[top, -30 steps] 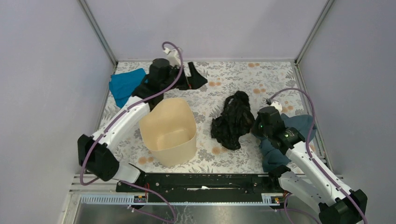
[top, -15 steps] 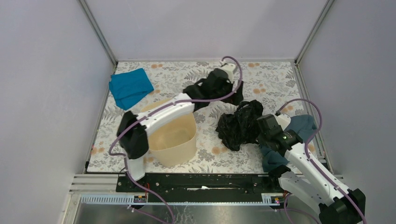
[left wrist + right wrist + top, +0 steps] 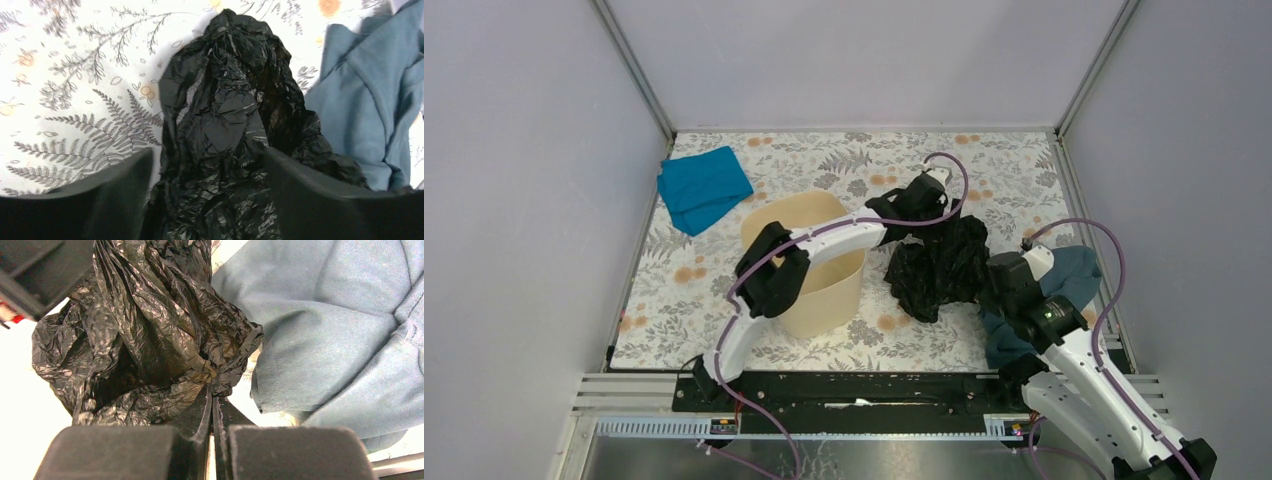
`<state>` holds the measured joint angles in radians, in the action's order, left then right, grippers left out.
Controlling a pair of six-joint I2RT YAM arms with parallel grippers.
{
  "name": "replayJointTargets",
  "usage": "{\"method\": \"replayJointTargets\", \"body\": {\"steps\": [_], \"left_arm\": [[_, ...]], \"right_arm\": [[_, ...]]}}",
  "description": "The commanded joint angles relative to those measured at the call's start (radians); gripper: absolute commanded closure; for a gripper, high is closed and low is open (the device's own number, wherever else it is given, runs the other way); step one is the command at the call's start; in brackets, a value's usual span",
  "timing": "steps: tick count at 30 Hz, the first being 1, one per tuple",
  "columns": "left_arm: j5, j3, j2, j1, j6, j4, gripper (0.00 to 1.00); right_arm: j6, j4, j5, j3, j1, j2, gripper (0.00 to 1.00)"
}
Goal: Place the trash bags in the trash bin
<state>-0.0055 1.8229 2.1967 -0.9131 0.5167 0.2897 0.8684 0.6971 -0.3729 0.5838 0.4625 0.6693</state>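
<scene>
With the right claw (image 3: 211,399) pinching the bag (image 3: 150,335) and the left claw (image 3: 206,156) spread over it, opposed pulls could tear the thin plastic.

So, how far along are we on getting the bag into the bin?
Done: nothing yet; the crinkled glossy black plastic bag lies outside the beige plastic bin, to its right. In hand: the right gripper is shut on the bag's edge, the left gripper open astride it. Left: lift it and drop it in.
</scene>
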Motion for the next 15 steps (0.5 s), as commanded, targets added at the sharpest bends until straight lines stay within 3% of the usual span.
{"method": "replayJointTargets", "body": {"steps": [1,4,5,12,15], "left_arm": [[0.01,0.092,0.061,0.0,0.026,-0.026,0.24],[-0.061,0.053,0.015,0.0,0.017,-0.038,0.56],[-0.078,0.031,-0.014,0.0,0.005,-0.061,0.62],[-0.15,0.015,-0.187,-0.001,-0.121,-0.109,1.0],[-0.134,-0.019,-0.271,-0.001,-0.156,-0.147,1.0]], "right_arm": [[-0.013,-0.015,0.006,-0.003,0.0,-0.006,0.98],[-0.02,-0.012,0.022,0.0,0.001,-0.018,0.98],[-0.021,-0.014,0.027,-0.003,0.001,-0.024,0.98],[-0.061,-0.041,0.085,0.003,0.001,-0.028,0.95],[-0.083,-0.041,0.117,0.029,0.001,-0.025,0.94]]}}
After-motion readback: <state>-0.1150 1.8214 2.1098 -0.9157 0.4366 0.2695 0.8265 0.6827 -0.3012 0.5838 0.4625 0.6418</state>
